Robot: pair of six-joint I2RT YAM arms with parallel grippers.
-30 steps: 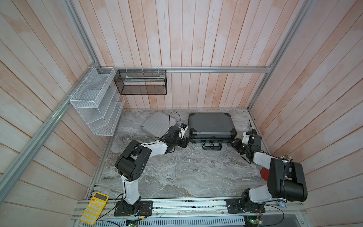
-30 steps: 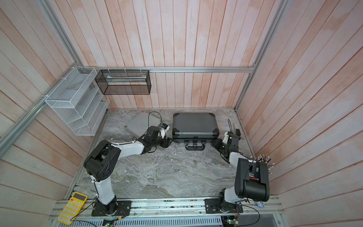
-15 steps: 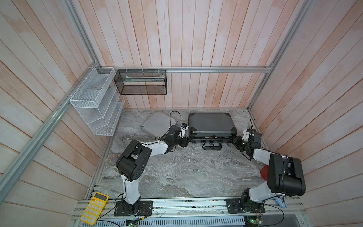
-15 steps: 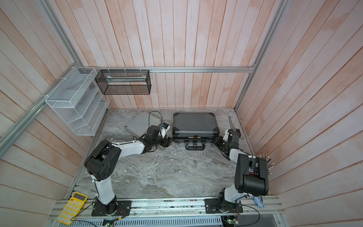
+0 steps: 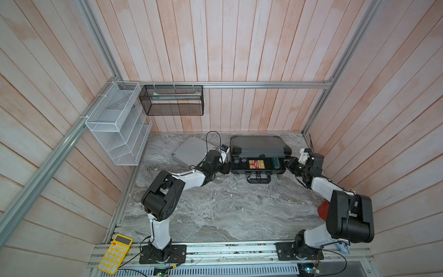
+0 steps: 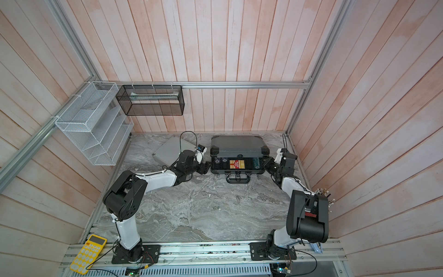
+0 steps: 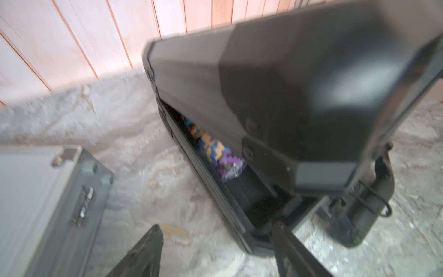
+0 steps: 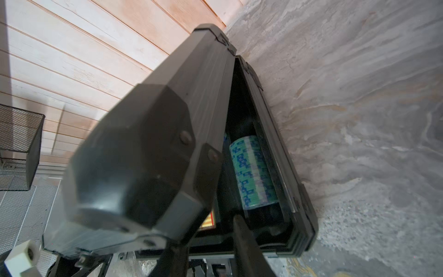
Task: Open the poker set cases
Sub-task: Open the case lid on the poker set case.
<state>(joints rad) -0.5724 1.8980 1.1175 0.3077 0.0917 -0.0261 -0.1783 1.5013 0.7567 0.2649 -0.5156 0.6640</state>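
Dark grey case [image 5: 260, 146] lies crosswise, handle towards me; my left gripper [image 7: 217, 224] wide at its left end; right gripper [image 5: 287, 163] narrow opposite; I cannot tell whether it holds anything.

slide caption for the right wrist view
Right wrist view: dark grey poker case with lid partly raised, teal chip stack showing inside.

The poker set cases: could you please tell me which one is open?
The larger dark grey case: it is tilted open at the front, showing chips inside. The smaller ribbed silver case lies shut.
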